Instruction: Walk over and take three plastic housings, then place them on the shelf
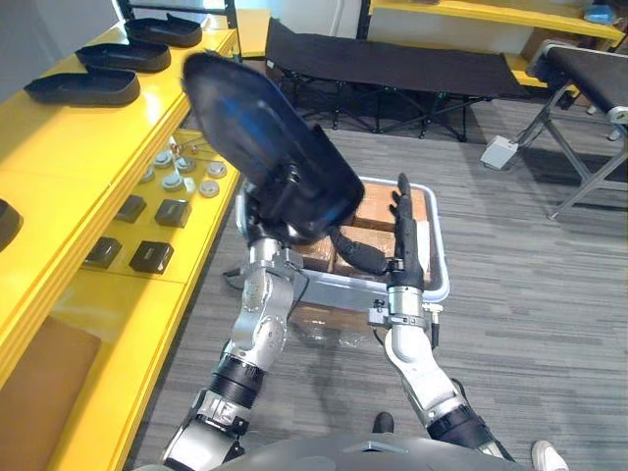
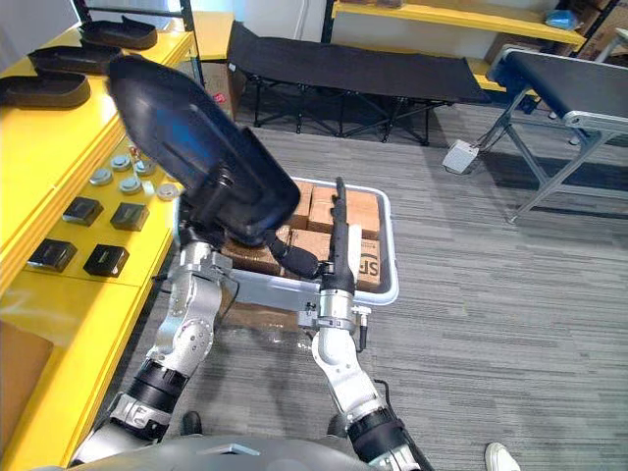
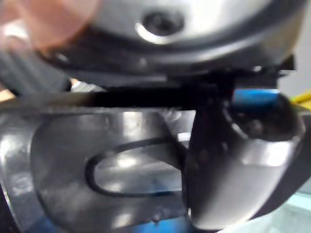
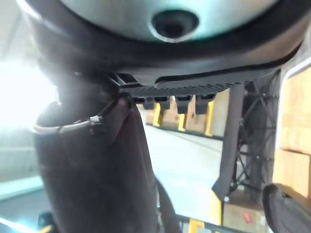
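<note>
Yellow shelving (image 1: 69, 167) runs along the robot's left over grey carpet, and three black plastic housings (image 1: 83, 88) already lie in a row on its top level. A plastic bin (image 1: 439, 257) of cardboard boxes (image 1: 378, 211) stands just ahead.

One more plastic housing (image 1: 260, 137) is up in the air, gripped at its near, lower end by the left hand (image 1: 273, 228). The left wrist view shows the thumb clamped on the glossy wall. The housing's long axis slants from that hand up and away toward the shelf, its rounded far end leading.

The right hand (image 1: 400, 235) stands upright just beside the housing's near end, fingers straight and holding nothing. I cannot tell whether its thumb touches the shell.

It looks like a thin, stiff, light moulding, big for one hand and slick from its sheen. Holding it by the rim rather than the smooth curved face seems the safer grip.
</note>
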Controlling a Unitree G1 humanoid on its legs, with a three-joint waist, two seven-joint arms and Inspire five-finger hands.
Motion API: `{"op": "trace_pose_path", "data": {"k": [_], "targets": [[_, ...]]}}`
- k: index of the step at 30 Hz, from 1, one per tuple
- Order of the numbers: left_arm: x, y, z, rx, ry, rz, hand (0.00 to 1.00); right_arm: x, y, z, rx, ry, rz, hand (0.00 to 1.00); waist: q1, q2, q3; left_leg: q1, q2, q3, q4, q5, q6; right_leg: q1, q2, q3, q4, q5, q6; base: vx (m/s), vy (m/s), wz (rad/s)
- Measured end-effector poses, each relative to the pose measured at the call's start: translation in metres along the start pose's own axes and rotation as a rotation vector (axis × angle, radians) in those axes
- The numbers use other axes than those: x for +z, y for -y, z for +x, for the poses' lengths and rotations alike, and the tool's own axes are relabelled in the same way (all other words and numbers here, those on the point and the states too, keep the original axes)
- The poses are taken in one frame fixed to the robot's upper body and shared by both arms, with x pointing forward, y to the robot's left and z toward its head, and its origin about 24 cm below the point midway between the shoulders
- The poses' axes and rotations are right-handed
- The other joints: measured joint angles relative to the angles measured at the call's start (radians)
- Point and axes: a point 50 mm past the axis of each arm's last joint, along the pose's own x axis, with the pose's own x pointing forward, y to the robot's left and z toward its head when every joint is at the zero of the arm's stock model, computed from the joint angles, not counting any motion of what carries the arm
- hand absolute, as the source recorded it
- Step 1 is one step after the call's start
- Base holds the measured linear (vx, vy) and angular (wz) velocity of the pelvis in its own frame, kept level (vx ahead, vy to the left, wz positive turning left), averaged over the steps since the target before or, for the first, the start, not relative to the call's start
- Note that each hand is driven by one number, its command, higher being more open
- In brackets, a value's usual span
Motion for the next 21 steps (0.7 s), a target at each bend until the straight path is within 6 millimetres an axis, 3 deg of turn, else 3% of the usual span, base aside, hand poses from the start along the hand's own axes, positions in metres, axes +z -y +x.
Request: {"op": "trace_pose_path", "data": {"k": [5, 10, 15, 21], "targets": [[0.027, -0.026, 0.004, 0.247, 0.27, 0.315, 0.0, -0.004, 0.037, -0.001, -0.184, -0.058, 0.053, 1.0, -0.024, 0.017, -0.019, 0.003, -0.001, 0.007, 0.0, -0.004, -0.002, -0.001, -0.001, 0.0, 0.0, -0.004, -0.005, 0.0, -0.002, -0.05], [0.043, -0.048, 0.001, 0.406, 0.435, 0.533, 0.0, -0.023, 0.064, -0.024, -0.265, -0.204, 0.1, 1.0, -0.029, 0.028, -0.026, 0.009, -0.001, 0.017, 0.0, -0.011, -0.003, -0.01, -0.001, 0.005, 0.0, -0.008, -0.008, 0.01, -0.003, -0.07], [0.042, -0.06, -0.015, 0.346, 0.388, 0.561, 0.0, -0.055, 0.076, -0.053, -0.209, -0.412, 0.102, 1.0, -0.042, 0.037, -0.032, 0.009, -0.001, 0.025, 0.0, -0.018, -0.002, -0.016, -0.001, 0.008, 0.0, -0.012, -0.008, 0.02, -0.003, -0.04], [0.024, -0.063, -0.045, 0.117, 0.174, 0.478, 0.0, -0.068, 0.078, -0.078, -0.102, -0.518, 0.12, 1.0, -0.044, 0.039, -0.032, -0.005, -0.001, 0.029, 0.031, -0.032, 0.0, -0.014, -0.003, 0.013, 0.0, -0.014, -0.007, 0.02, 0.001, -0.02]]}}
